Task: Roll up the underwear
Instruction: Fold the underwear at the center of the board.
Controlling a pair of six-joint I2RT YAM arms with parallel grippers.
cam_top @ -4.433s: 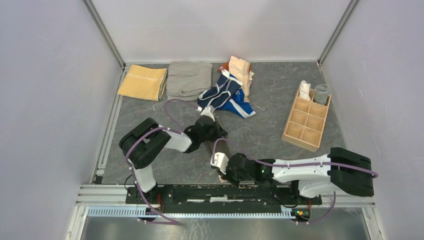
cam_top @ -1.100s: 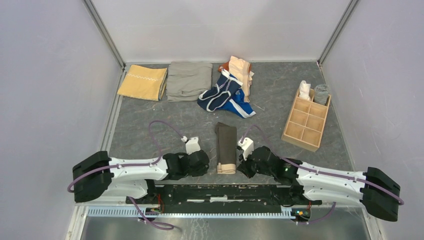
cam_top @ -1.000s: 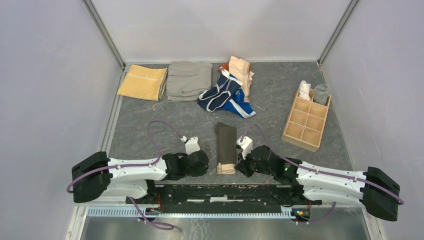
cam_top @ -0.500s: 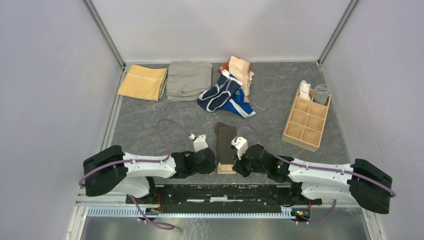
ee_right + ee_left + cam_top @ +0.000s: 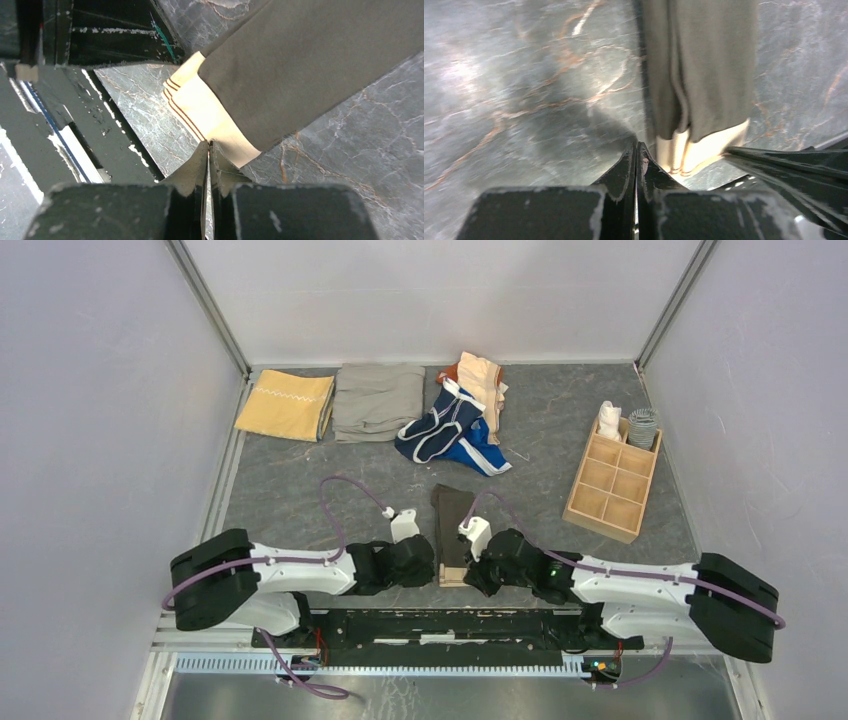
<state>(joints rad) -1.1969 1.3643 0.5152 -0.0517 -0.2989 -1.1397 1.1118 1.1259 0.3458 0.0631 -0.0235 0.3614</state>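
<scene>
- The dark grey-brown underwear lies folded into a narrow strip on the worktop, with its tan waistband at the near end.
- The left tool and the right tool flank that end, each pinched together on nothing.
- Rolling looks not yet begun; next, both tools must part and catch the waistband edge.

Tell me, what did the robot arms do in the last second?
Both arms swung inward: the left gripper and right gripper, both shut, came up to the tan waistband of the folded dark briefs, one on each side. The briefs, the underwear pile, the yellow cloth, the grey cloth and the wooden tray stayed put.
</scene>
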